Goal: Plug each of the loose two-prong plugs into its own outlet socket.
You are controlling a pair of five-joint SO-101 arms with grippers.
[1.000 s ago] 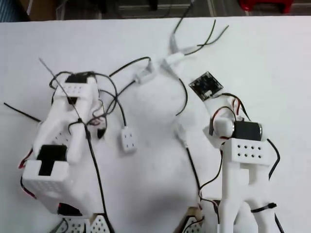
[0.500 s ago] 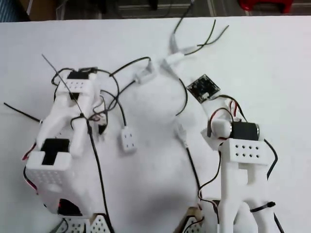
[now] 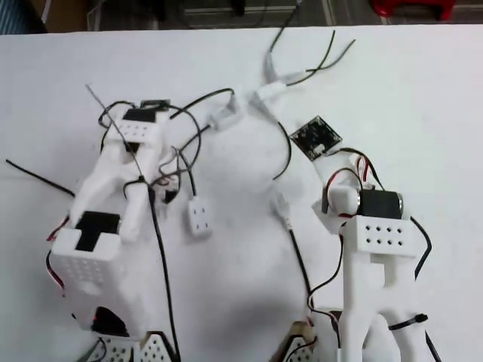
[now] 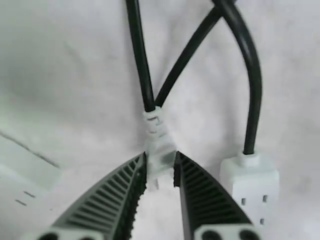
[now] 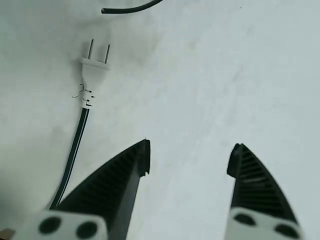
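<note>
My left gripper (image 4: 160,172) is shut on a small white two-prong plug (image 4: 159,150) whose black cord (image 4: 140,60) runs away from it. A white outlet socket (image 4: 250,177) lies close beside the fingers on the table. From above, the left arm (image 3: 124,162) stands over tangled cords, just left of the outlet socket (image 3: 199,216). My right gripper (image 5: 187,150) hangs open over bare table. Ahead of it lies a loose white two-prong plug (image 5: 95,62), prongs pointing away, which from above sits (image 3: 281,205) left of the right arm (image 3: 373,226).
More white sockets and connectors (image 3: 225,115) (image 3: 268,92) with black cords lie at the back centre. A thin black wire (image 3: 30,175) crosses the far left. The white table (image 3: 423,98) has open room at the right and front centre.
The left arm has swung to the right and slightly toward the back, nearer the socket. The right arm shifted slightly at first, then stayed still.
</note>
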